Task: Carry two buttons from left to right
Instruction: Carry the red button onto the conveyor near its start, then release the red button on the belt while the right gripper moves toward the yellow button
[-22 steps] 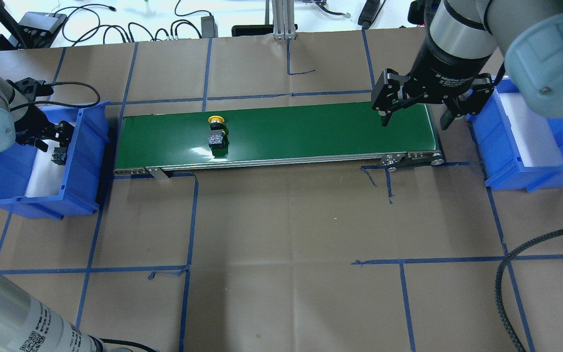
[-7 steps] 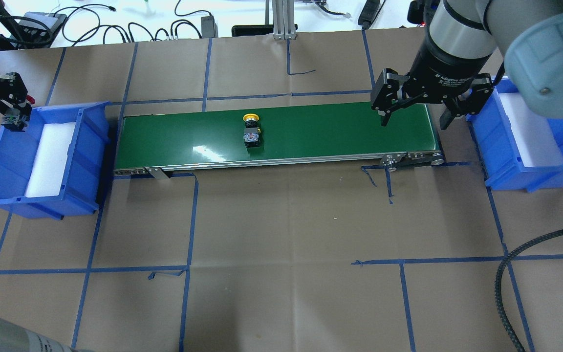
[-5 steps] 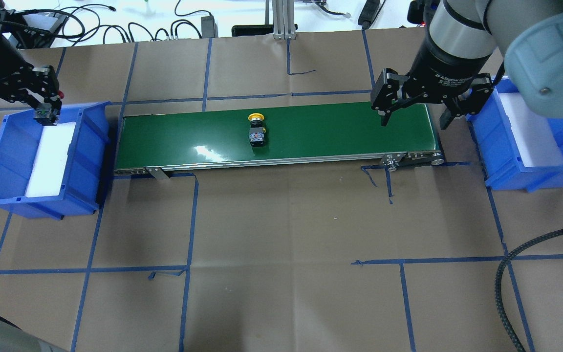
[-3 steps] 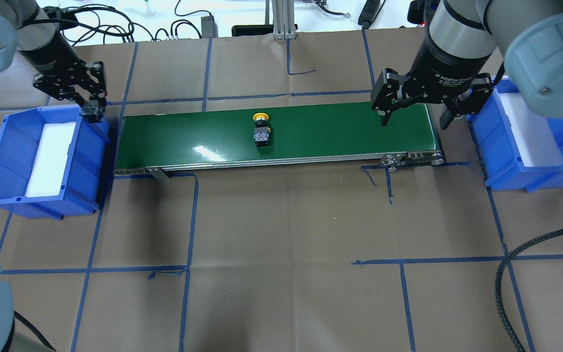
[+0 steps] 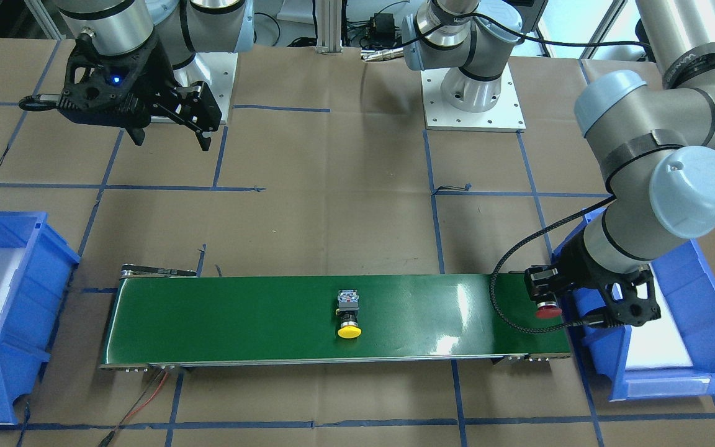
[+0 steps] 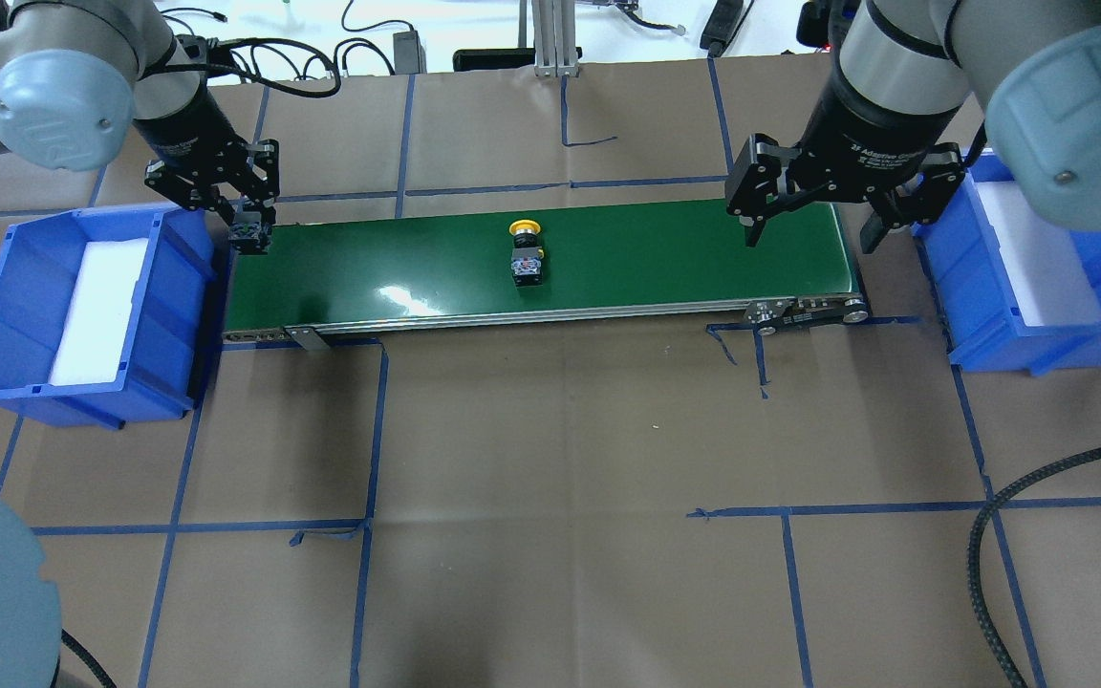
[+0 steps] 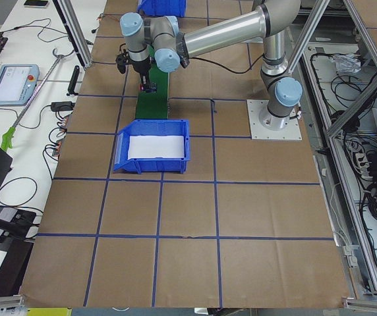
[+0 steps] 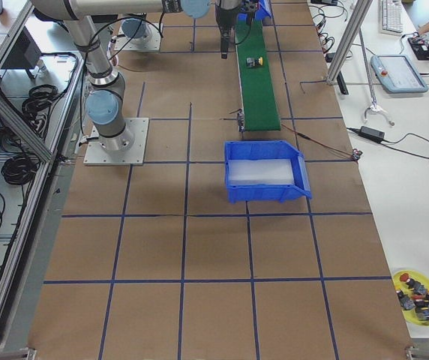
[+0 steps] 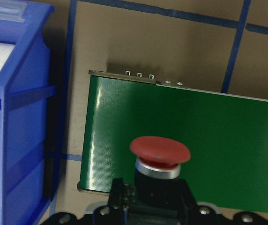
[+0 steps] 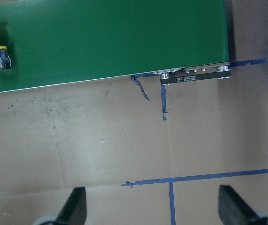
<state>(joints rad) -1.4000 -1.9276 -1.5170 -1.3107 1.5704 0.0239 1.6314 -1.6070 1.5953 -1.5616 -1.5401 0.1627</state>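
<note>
Overhead exterior view: a brown paper-covered counter point(image 6: 560, 459) taped in blue squares carries a green conveyor belt point(image 6: 656, 258). Midway along the belt lies the yellow-capped push-button point(image 6: 525, 256). Over the belt's left end the left gripper point(image 6: 249, 227) clamps the red-capped push-button point(image 9: 160, 150); over the table beside the belt the right gripper point(image 6: 810, 239) hangs wide.

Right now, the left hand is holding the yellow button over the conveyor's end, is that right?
No. The left hand holds the red button over the conveyor's end, as the left wrist view shows; the yellow button lies mid-belt.
</note>
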